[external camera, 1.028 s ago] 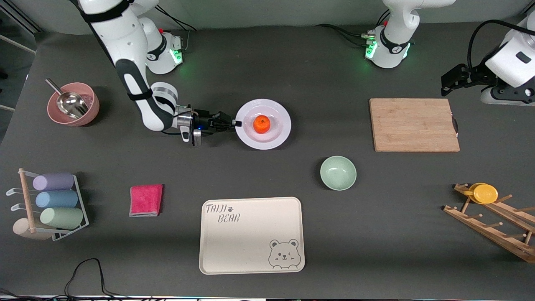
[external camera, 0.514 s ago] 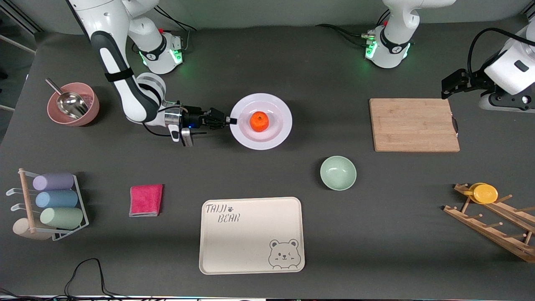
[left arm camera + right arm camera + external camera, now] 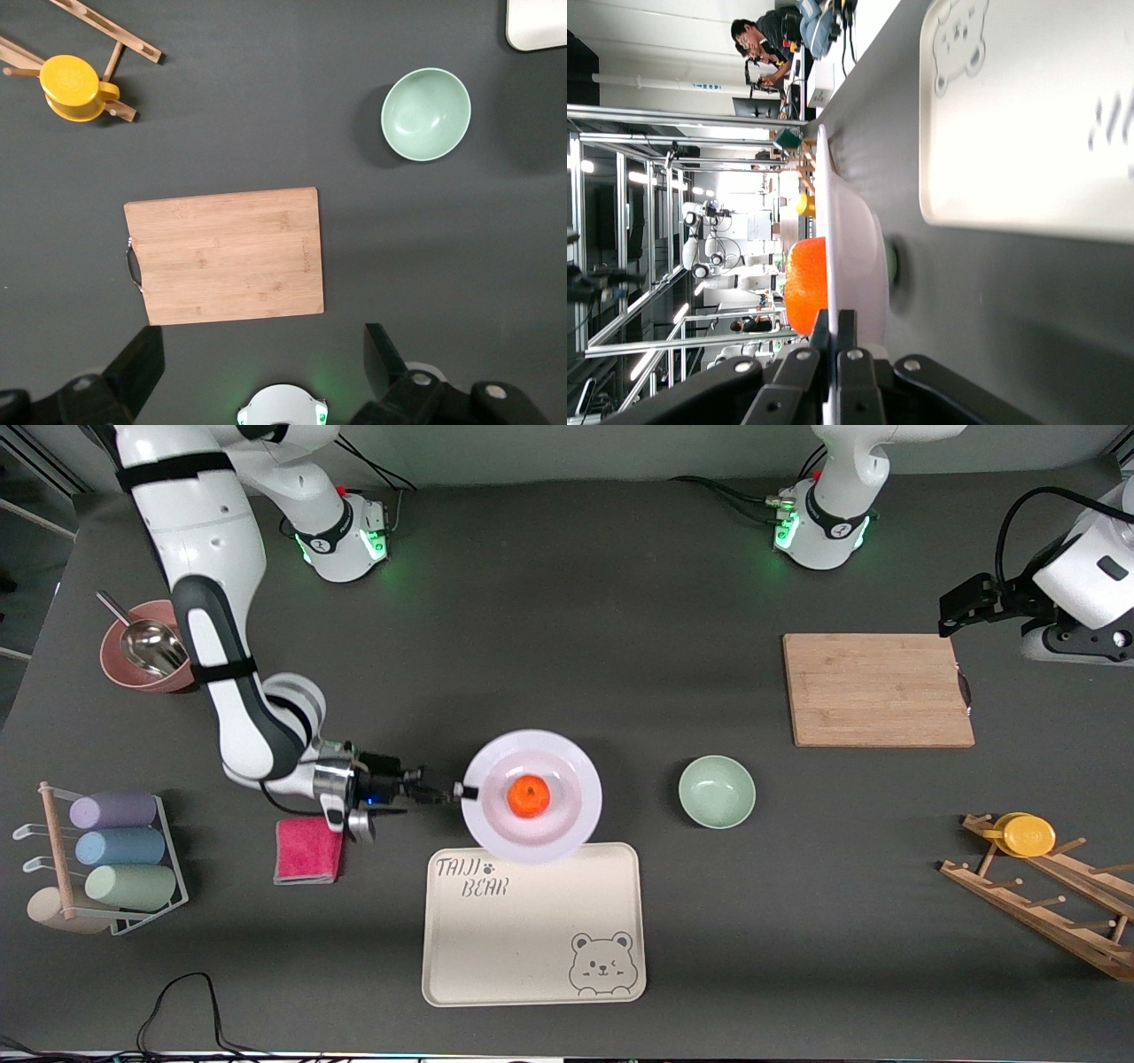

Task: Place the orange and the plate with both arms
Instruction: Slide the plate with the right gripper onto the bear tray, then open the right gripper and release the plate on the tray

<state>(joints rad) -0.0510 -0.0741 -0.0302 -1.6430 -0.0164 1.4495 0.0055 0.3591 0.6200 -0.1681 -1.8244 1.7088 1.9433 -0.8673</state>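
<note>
Plate (image 3: pixel 567 815) rides level in my right claw (image 3: pixel 462 791), clamped at its rim, orange (image 3: pixel 528 795) upright on it; my left claw (image 3: pixel 961 602) waits, agape.

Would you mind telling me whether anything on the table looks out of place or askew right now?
Nothing stands out. The right gripper carries the plate level by its rim, the orange centred on it, overlapping the bear tray edge.

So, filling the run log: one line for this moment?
right end effector: shut on plate rim | orange: on plate | left end effector: open, waiting
</note>
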